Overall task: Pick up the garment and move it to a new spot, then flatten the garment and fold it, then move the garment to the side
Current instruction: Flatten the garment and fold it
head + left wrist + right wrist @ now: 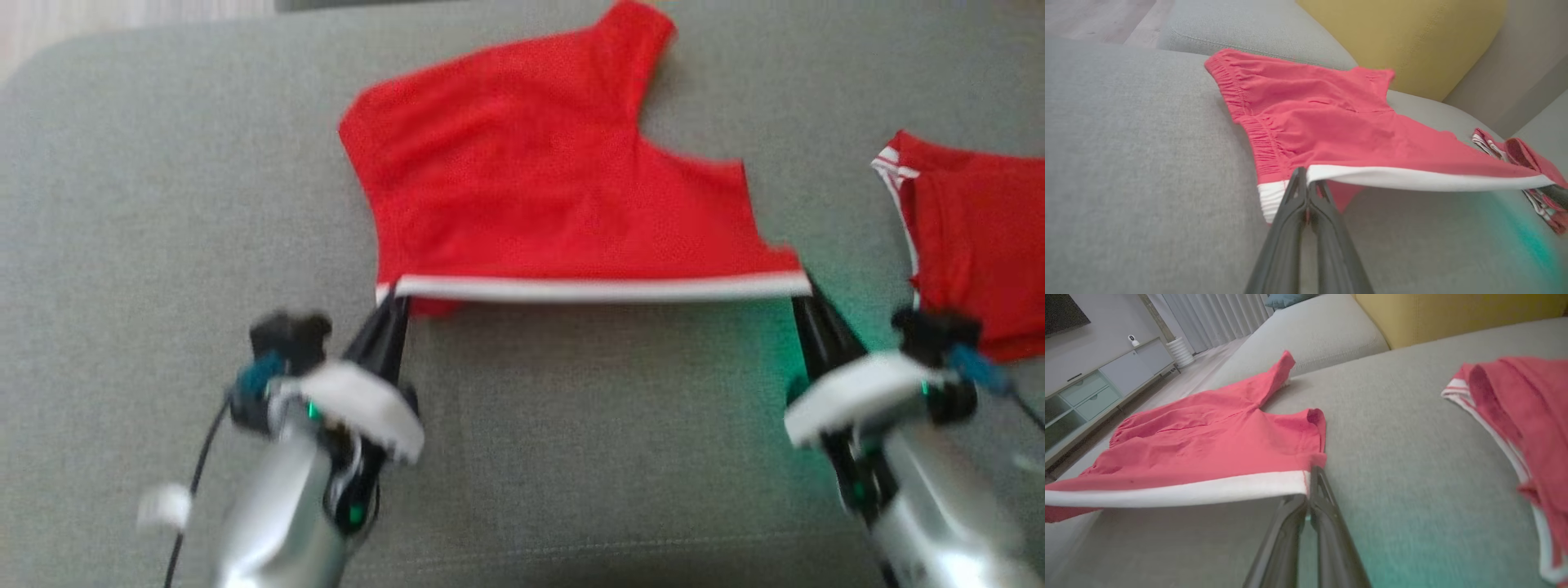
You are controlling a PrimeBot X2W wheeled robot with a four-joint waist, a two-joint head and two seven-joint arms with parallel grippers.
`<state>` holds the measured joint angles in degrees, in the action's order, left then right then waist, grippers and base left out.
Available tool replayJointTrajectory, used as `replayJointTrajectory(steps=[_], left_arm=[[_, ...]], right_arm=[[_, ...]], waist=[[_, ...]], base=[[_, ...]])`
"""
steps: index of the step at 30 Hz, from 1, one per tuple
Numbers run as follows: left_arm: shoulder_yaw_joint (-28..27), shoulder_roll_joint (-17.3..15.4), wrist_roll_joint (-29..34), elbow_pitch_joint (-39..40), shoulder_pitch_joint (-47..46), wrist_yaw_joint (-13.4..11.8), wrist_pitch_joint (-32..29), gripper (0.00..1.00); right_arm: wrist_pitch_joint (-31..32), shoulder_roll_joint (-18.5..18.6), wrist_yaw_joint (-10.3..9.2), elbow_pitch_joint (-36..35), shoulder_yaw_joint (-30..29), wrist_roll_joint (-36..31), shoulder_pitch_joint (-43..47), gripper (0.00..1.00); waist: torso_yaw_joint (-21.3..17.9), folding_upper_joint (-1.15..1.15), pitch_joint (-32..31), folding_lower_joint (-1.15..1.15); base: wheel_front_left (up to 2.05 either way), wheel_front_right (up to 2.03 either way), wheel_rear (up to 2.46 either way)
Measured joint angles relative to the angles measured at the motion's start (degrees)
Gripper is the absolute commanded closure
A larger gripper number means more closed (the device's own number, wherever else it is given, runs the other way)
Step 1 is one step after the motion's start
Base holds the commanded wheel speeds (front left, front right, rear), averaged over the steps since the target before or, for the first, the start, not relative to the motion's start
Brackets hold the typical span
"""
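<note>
On the grey sofa seat [122,245] the red garment [531,188] lies centre-far. Its white near hem is stretched between the left gripper [394,297] and the right gripper [801,299], each clamped on a corner.

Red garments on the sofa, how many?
2. One red garment mid-cushion, white hem pinched at its near corners by left gripper and right gripper. Second red garment to the robot's right, partly cut off; more could lie out of frame.

Grey sofa [122,245], yellow cushion [1404,36], pale curtains [1216,314]
</note>
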<state>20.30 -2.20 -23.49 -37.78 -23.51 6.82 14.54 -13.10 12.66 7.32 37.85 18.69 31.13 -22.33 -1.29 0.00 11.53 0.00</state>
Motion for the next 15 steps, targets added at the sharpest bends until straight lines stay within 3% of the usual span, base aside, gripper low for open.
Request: replayJointTrajectory(steps=[6,11,15], left_arm=[[0.2,-2.5,0.3,13.7,14.5,-2.1,-2.1,1.0],[0.8,-5.8,0.2,27.1,23.8,-5.2,-7.9,1.0],[1.2,-7.3,-0.2,36.9,29.7,-7.1,-13.1,1.0]], right_arm=[[10.2,-0.8,0.22,-18.4,-9.3,-4.5,17.2,1.0],[23.0,-6.5,0.22,-37.1,-16.8,-9.8,31.4,1.0],[30.7,-8.7,0.22,-48.7,-20.4,-11.7,38.7,1.0]], waist=[[0.1,0.0,-3.2,0.0],[0.4,0.0,-5.1,0.0],[0.6,0.0,-5.4,0.0]], base=[[0.0,0.0,0.0],[0.0,0.0,0.0],[0.0,0.0,0.0]])
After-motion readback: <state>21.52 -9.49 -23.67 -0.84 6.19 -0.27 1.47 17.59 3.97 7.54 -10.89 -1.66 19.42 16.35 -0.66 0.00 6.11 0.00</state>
